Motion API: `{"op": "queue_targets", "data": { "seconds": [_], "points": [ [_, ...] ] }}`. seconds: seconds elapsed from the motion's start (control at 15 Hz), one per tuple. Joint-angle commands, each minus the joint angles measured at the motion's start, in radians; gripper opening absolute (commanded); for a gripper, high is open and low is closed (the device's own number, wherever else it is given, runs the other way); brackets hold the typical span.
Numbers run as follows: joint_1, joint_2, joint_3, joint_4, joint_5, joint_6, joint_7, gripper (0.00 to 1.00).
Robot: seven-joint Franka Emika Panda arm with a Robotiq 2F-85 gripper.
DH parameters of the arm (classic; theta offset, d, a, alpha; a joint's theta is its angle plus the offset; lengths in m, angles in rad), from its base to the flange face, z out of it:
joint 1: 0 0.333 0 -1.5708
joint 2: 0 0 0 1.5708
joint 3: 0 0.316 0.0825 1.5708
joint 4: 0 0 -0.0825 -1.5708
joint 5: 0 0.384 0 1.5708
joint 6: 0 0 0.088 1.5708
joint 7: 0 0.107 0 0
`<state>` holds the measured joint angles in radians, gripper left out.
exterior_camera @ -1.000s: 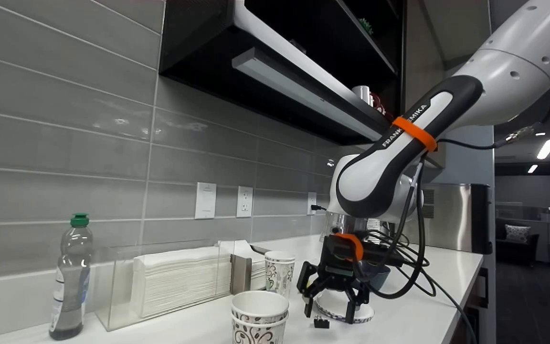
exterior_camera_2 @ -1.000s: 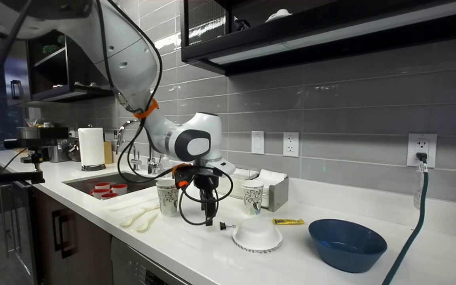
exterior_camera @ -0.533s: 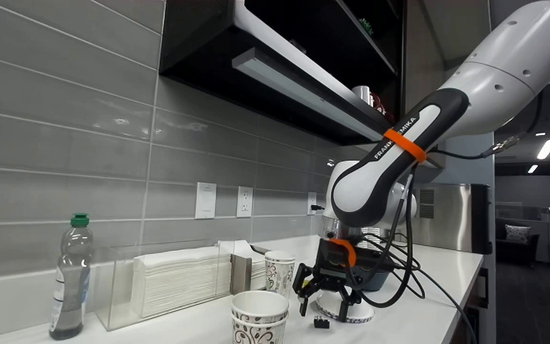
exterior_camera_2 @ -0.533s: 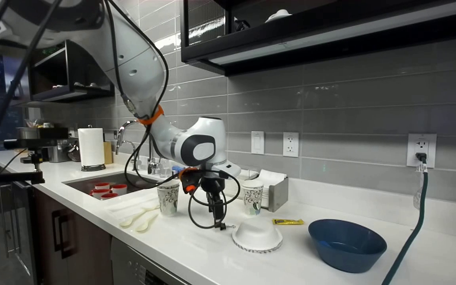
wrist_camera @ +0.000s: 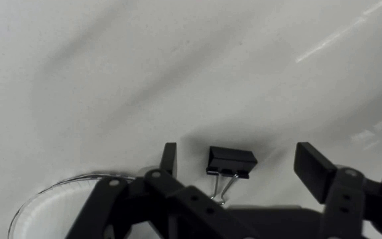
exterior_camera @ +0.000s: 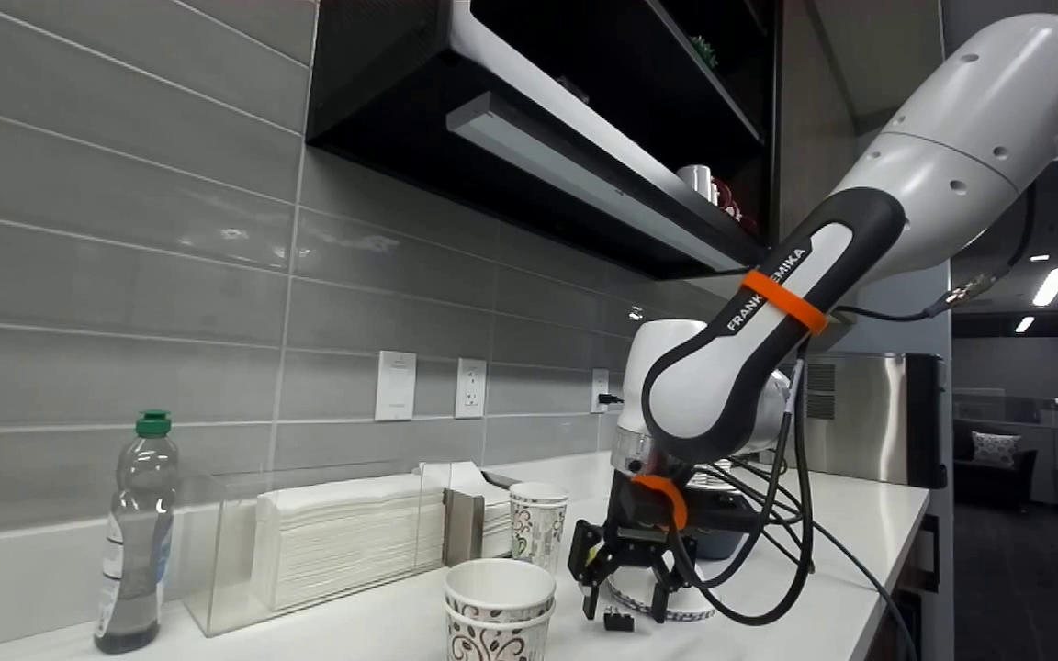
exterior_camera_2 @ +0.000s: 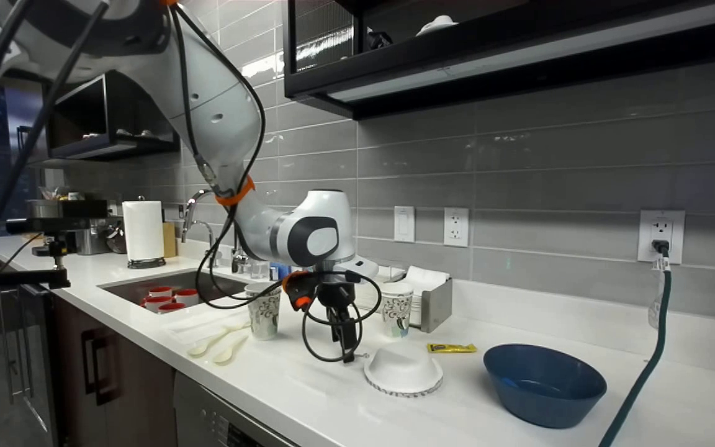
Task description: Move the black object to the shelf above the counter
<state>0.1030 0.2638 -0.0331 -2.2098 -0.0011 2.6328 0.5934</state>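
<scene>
The black object is a small black binder clip point(wrist_camera: 231, 161) with a silver wire handle, lying on the white counter point(exterior_camera: 722, 643). It also shows in an exterior view point(exterior_camera: 619, 621). My gripper point(wrist_camera: 237, 159) is open and points down, with one finger on each side of the clip and a gap on both sides. Nothing is held. In an exterior view the gripper point(exterior_camera_2: 349, 357) hides the clip's black body. The dark shelf point(exterior_camera_2: 332, 73) hangs on the wall above the counter. It also shows in an exterior view point(exterior_camera: 382, 128).
An upside-down white bowl point(exterior_camera_2: 403, 367) lies close beside the clip and gripper. Paper cups point(exterior_camera: 500, 601) and a napkin holder point(exterior_camera: 354, 542) stand nearby. A blue bowl point(exterior_camera_2: 544, 391), a yellow packet point(exterior_camera_2: 451, 348), a soap bottle point(exterior_camera: 136, 542) and a sink point(exterior_camera_2: 123, 289) are farther off.
My gripper has come down and moved toward the white bowl, so that it now stands over the clip. The clip has not moved.
</scene>
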Motion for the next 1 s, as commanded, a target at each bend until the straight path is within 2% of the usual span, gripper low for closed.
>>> {"op": "queue_targets", "data": {
  "seconds": [0.0,0.13,0.47,0.53,0.67,0.73,0.8,0.93],
  "points": [
    [0.041,0.022,-0.033,0.010,-0.061,0.035,0.061,0.81],
    [0.051,0.028,-0.041,0.012,-0.075,0.039,0.075,0.60],
    [0.063,0.034,-0.060,0.014,-0.101,0.052,0.098,0.26],
    [0.067,0.034,-0.066,0.016,-0.113,0.056,0.106,0.21],
    [0.073,0.038,-0.077,0.020,-0.138,0.061,0.124,0.32],
    [0.077,0.039,-0.080,0.020,-0.148,0.064,0.132,0.16],
    [0.079,0.037,-0.081,0.020,-0.155,0.061,0.137,0.11],
    [0.072,0.008,-0.057,0.004,-0.129,0.037,0.103,0.11]
  ]
}}
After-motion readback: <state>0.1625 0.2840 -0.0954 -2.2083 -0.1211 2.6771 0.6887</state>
